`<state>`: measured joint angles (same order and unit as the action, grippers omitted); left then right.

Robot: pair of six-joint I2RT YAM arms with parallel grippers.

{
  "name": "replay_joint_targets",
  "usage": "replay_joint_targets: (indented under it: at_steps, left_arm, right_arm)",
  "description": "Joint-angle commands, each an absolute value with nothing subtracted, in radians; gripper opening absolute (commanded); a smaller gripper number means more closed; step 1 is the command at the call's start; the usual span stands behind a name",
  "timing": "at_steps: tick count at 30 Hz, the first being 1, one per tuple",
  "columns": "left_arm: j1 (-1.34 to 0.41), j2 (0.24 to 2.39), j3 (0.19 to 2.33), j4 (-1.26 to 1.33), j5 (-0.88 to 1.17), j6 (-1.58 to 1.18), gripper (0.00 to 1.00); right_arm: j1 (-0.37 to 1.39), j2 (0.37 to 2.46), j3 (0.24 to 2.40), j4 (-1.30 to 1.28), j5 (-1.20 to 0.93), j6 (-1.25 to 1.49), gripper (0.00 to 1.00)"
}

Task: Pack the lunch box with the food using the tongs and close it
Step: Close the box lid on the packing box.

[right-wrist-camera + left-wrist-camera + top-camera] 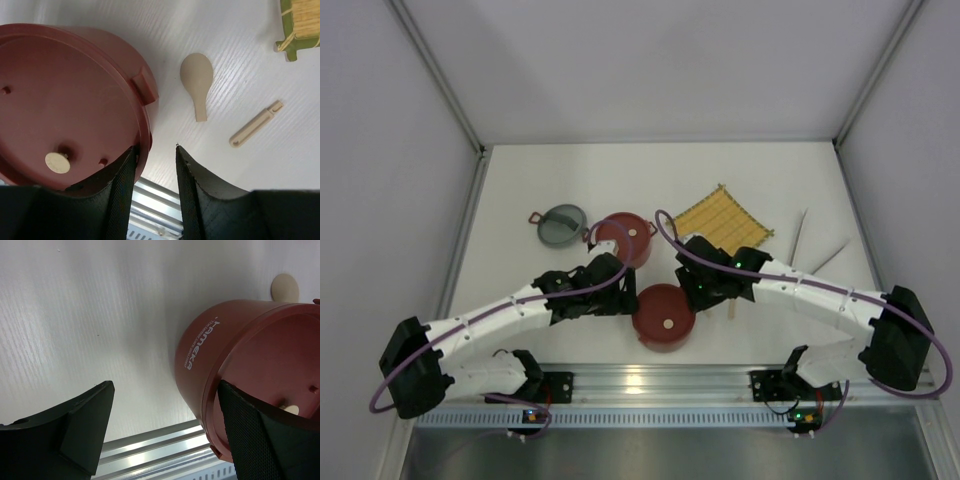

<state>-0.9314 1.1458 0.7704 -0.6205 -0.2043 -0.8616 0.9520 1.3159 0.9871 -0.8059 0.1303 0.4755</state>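
Observation:
A maroon lunch box tier (663, 318), its flat lid marked with a pale centre dot, stands near the front edge between my two grippers. My left gripper (165, 385) is open wide, one finger (260, 440) over the lid's edge and the other apart over bare table. My right gripper (155, 147) is open with a narrow gap. Its left finger (122, 190) lies against the lid's rim (146, 125), its right finger clear of it. A second maroon tier (625, 238) and a grey-lined bowl (561, 224) sit behind. The silvery tongs (798, 240) lie far right. The food seems to be the dark green piece in the bowl.
The yellow woven mat (720, 222) lies behind my right gripper. A beige spoon (196, 80) and a short beige stick (256, 124) rest on the table right of the lunch box. The aluminium rail (150, 445) runs just in front of it. Walls enclose the table.

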Motion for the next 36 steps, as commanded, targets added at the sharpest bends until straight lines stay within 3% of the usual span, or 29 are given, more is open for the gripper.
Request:
replay_joint_targets:
  at_steps: [1,22,36]
  left_arm:
    - [-0.937,1.166,0.779,-0.653,-0.239,-0.842,0.89]
    - [-0.937,1.206,0.761,-0.643,-0.222,-0.850,0.89]
    - [-0.937,1.181,0.641,-0.667,-0.193,-0.867,0.86]
  right_arm:
    - [0.965,1.289,0.957,-0.807,0.100,0.482,0.36]
    - [1.014,1.347,0.874,-0.739,0.017,0.488,0.35]
    - [1.019,1.416,0.822,-0.666,0.034,0.512,0.35]
